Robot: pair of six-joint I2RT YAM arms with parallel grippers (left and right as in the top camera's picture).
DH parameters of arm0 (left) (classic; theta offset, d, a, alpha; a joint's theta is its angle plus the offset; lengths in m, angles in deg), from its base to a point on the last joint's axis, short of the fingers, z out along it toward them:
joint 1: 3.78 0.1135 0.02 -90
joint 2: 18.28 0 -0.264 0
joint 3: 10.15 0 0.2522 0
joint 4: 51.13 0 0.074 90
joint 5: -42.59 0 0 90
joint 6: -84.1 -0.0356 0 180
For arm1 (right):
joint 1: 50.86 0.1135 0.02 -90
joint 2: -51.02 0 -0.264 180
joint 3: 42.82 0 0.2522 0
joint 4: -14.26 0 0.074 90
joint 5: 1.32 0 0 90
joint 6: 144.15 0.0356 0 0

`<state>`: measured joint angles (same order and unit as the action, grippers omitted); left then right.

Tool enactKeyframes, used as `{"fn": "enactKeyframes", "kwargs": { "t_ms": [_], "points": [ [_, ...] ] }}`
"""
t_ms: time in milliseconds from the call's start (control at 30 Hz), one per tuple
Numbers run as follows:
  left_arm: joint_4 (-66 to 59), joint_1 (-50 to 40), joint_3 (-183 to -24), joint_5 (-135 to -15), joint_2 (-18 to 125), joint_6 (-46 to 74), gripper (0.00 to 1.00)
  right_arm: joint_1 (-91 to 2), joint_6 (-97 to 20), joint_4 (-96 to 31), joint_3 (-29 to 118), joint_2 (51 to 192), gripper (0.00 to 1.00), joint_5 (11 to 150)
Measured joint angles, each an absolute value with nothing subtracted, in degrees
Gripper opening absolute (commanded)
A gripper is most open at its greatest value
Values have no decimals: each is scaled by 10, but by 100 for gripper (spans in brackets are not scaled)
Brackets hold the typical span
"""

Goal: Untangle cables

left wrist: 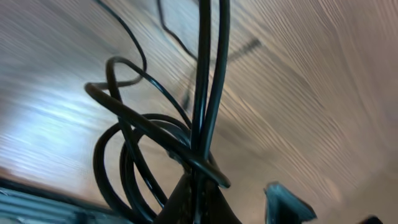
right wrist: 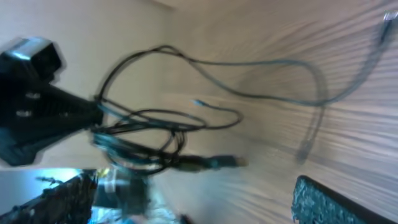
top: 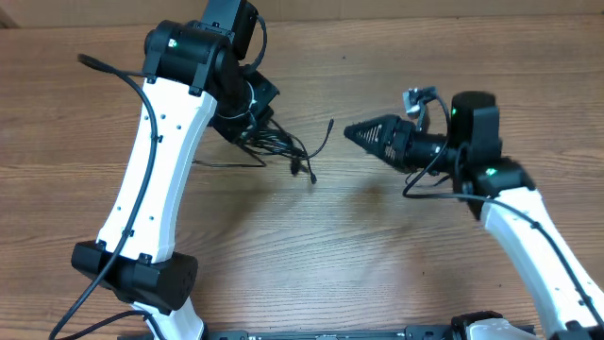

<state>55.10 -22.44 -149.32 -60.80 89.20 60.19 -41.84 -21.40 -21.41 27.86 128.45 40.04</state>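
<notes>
The cables (top: 278, 144) are thin black cords bunched in loose loops held above the wooden table, left of centre at the back. My left gripper (top: 247, 130) is shut on the bunch at its left end. The left wrist view shows the loops (left wrist: 155, 130) rising from the shut jaws (left wrist: 199, 199). One plug end (top: 311, 176) trails to the front right and one strand (top: 327, 127) points to the far right. My right gripper (top: 351, 132) hovers just right of the bunch, pointing at it, open and empty. The blurred right wrist view shows the loops (right wrist: 155, 124) and a plug (right wrist: 217, 163) ahead of the gripper (right wrist: 205, 211).
The left arm (top: 151, 161) stretches from the front left to the back. Its thick black cable (top: 104, 68) sticks out at the far left. The right arm (top: 528, 217) comes from the front right with its own cables (top: 429, 175). A thin strand (top: 226, 162) sticks out in the air left of the bunch.
</notes>
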Motion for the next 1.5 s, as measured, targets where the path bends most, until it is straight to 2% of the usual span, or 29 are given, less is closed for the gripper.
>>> {"fn": "enactKeyframes", "kwargs": {
  "t_ms": [233,333,467,600,667,867,1000,1067,1267,1333,1467,1500],
  "points": [
    [564,-224,-1493,-683,892,626,4,-418,-419,-410,424,1277,100,472],
    [590,-224,-1493,-696,892,630,4,-413,-536,-492,466,1258,93,485],
    [593,-224,-1493,-726,892,630,4,-378,-665,-575,486,1222,92,501],
    [593,-226,-1493,-773,892,605,4,-324,-741,-626,486,1206,89,505],
    [593,-229,-1493,-787,892,580,4,-295,-762,-628,486,1207,84,507],
    [593,-241,-1494,-801,892,497,4,-228,-798,-577,486,1208,84,521],
    [593,-253,-1494,-802,892,467,4,-226,-806,-547,486,1208,84,540],
    [593,-259,-1494,-802,892,459,4,-226,-810,-537,486,1208,78,552],
    [593,-272,-1494,-802,892,448,4,-226,-812,-521,486,1228,76,589],
    [594,-274,-1494,-802,892,447,4,-226,-812,-521,486,1243,72,599],
    [593,-274,-1494,-802,892,446,4,-226,-816,-514,486,1276,42,613],
    [593,-274,-1494,-802,892,446,4,-226,-813,-513,486,1279,40,613]
  ]
}}
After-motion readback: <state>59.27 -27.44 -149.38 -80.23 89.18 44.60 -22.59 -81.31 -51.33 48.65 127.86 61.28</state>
